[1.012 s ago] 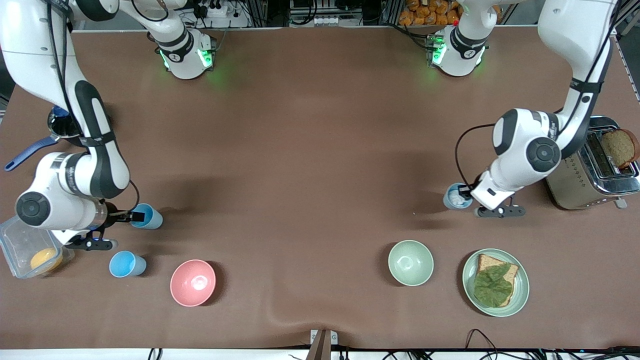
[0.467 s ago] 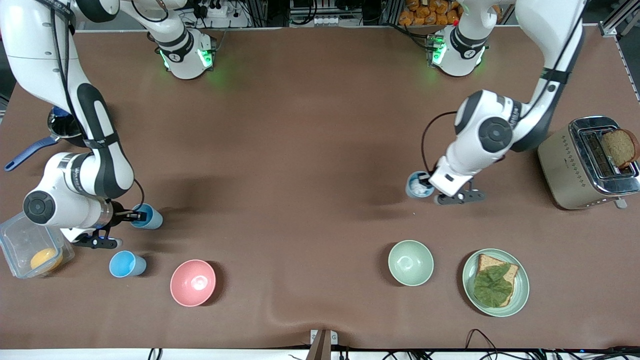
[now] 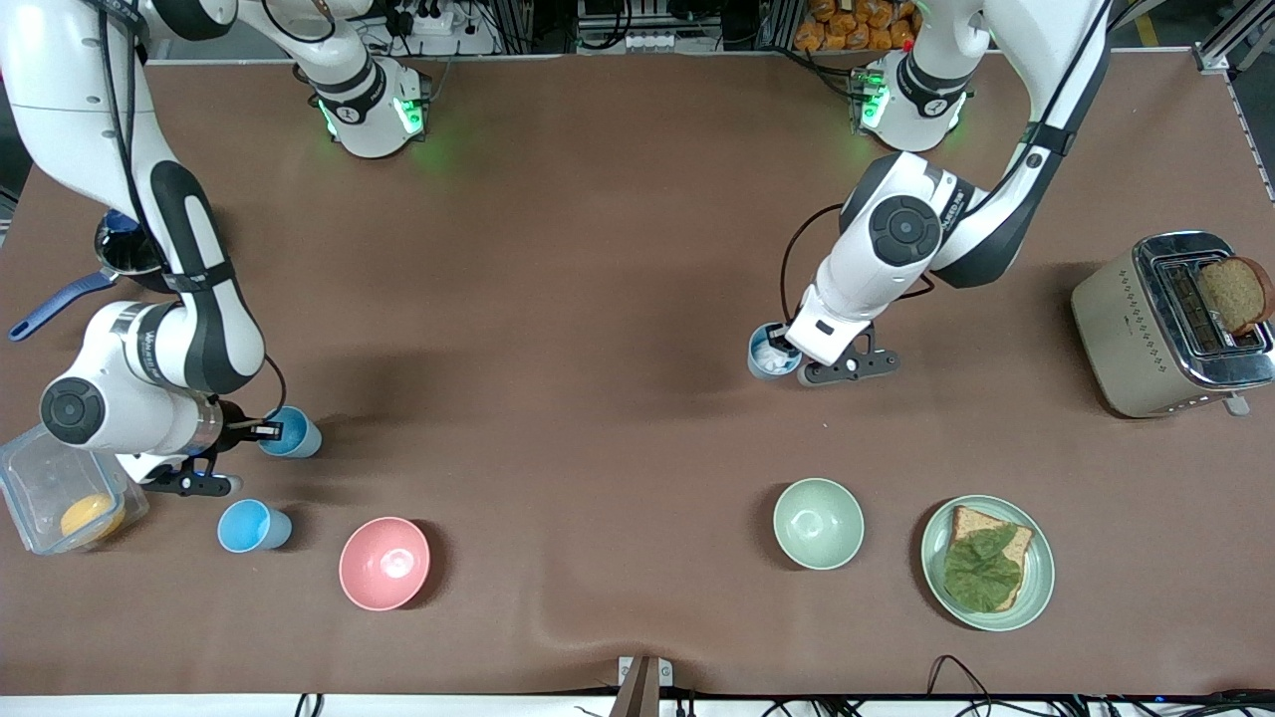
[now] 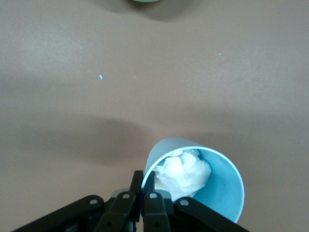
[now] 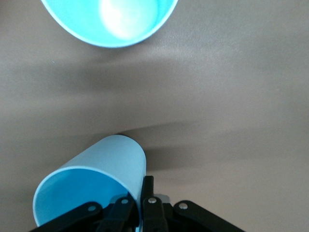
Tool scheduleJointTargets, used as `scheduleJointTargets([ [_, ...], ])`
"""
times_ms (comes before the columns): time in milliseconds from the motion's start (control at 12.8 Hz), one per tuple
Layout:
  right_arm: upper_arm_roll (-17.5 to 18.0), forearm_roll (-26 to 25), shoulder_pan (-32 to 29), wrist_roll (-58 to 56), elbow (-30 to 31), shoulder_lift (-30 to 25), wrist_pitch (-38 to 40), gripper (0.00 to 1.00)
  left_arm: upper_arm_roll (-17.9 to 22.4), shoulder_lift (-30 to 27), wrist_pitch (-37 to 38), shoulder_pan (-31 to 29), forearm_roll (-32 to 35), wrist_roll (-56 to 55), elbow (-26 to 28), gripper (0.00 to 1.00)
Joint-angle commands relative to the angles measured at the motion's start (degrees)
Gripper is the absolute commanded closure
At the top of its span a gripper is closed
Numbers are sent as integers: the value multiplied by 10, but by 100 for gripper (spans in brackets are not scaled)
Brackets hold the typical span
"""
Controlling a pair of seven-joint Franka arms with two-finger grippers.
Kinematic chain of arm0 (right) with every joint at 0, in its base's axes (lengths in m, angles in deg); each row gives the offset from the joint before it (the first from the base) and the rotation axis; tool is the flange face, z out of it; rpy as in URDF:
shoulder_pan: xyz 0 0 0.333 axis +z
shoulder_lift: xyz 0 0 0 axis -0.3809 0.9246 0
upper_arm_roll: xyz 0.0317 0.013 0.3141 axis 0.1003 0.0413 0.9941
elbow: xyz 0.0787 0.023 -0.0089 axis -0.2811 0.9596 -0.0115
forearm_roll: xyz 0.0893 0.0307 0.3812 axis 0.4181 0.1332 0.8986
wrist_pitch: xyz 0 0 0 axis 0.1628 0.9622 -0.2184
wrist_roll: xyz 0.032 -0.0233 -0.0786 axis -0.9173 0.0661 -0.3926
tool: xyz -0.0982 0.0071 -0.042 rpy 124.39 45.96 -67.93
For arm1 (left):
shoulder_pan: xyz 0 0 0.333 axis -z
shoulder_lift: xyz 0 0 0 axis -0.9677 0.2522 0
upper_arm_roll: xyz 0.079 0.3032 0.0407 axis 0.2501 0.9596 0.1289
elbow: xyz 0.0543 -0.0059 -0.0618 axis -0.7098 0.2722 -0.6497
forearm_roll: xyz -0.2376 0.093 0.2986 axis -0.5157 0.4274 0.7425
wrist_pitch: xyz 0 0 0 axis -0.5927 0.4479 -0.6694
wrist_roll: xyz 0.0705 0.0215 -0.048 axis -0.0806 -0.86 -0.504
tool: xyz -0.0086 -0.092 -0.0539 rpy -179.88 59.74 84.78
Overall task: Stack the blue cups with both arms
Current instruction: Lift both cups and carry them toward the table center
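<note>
My right gripper (image 3: pixel 271 430) is shut on the rim of a bright sky-blue cup (image 3: pixel 297 434) near the right arm's end of the table; one finger is inside the cup (image 5: pixel 91 191) and one outside, with the right gripper (image 5: pixel 143 194) pinching the wall. A second sky-blue cup (image 3: pixel 254 526) stands nearer the front camera, and this second cup (image 5: pixel 108 19) also shows in the right wrist view. My left gripper (image 3: pixel 787 349) is shut on the rim of a paler blue cup (image 3: pixel 767 357) holding crumpled white paper (image 4: pixel 183 171). The left gripper (image 4: pixel 144 186) clamps that cup's wall (image 4: pixel 227 193).
A pink bowl (image 3: pixel 384 563) sits beside the loose sky-blue cup. A pale-green bowl (image 3: pixel 819 523) and a plate (image 3: pixel 1042 583) with bread and lettuce lie near the front edge. A toaster (image 3: pixel 1146 329) stands at the left arm's end, a clear container (image 3: pixel 20 468) at the right arm's.
The left arm carried the paler cup from beside the toaster toward the table's middle. The right gripper closed on the sky-blue cup, which barely shifted.
</note>
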Motion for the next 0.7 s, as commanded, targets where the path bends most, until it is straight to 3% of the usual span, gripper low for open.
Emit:
scheduleJointTargets([
  [0,10,24,-1,6,-7,-25,18,100,1,9,11,11,-6,-25,-25,100],
  [156,9,65,2,15,-33,-26,62,100,-1,11,11,16,-6,-31,-30,100],
  [623,11,69,3,71,-38,-105,149,100,1,24,10,35,-5,-63,-47,100],
])
